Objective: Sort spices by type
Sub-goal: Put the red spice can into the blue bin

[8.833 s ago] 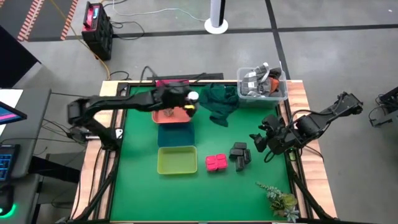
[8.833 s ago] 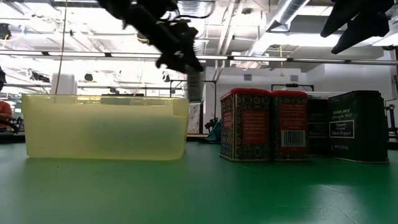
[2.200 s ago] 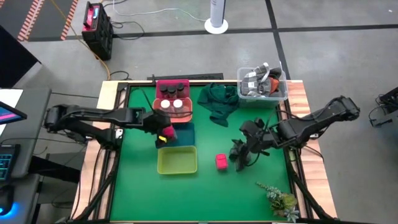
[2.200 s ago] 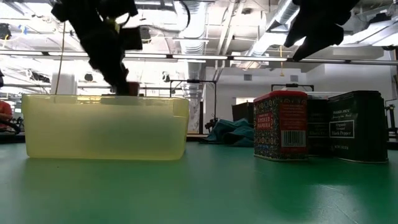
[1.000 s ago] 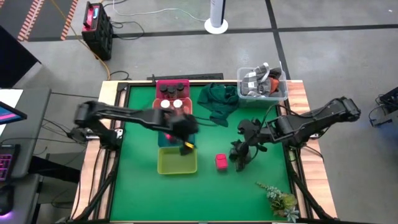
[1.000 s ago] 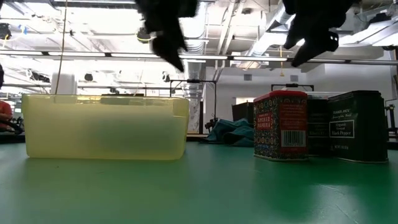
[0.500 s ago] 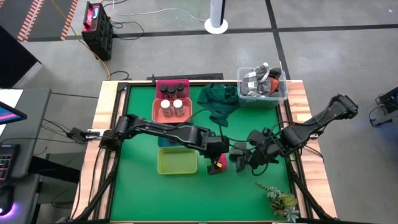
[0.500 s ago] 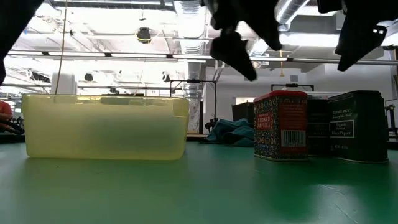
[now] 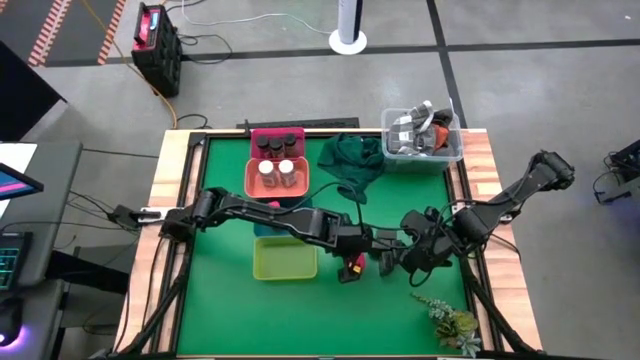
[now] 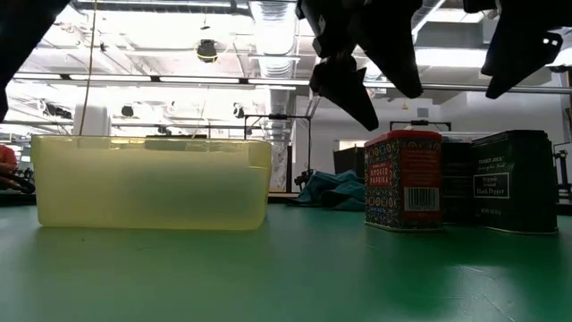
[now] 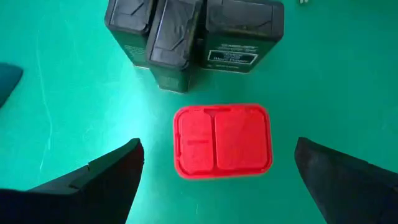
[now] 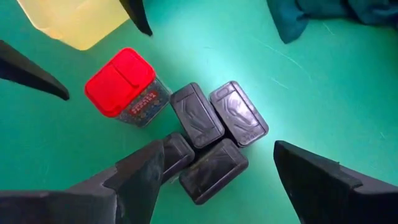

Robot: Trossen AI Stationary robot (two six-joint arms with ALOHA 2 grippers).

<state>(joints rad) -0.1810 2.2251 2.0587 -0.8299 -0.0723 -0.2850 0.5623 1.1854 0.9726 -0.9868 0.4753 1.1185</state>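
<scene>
One red-lidded spice packet [image 11: 222, 141] stands upright on the green mat, beside several dark grey boxes [image 11: 193, 37] that stand close together. My left gripper [image 11: 216, 149] hangs open just above the packet, one finger on either side, touching nothing. My right gripper [image 12: 219, 149] is open above the dark boxes [image 12: 211, 137], also clear of them. In the high view the left gripper [image 9: 350, 258] and the right gripper [image 9: 403, 258] are close together, right of the yellow tray [image 9: 285, 258].
At the back stand a red tray with dark jars [image 9: 277, 143] and a salmon tray with white-capped jars [image 9: 278, 175]. My left arm crosses a blue tray [image 9: 268, 222]. A green cloth [image 9: 350, 160], a clear bin [image 9: 422, 135] and a plant sprig [image 9: 450, 320] lie to the right.
My left gripper has swept from above the trays toward the table's near edge and a little down, and now hangs over the red packet. My right gripper has drawn back slightly toward the near edge and turned. One red spice packet has moved from the mat into the blue tray.
</scene>
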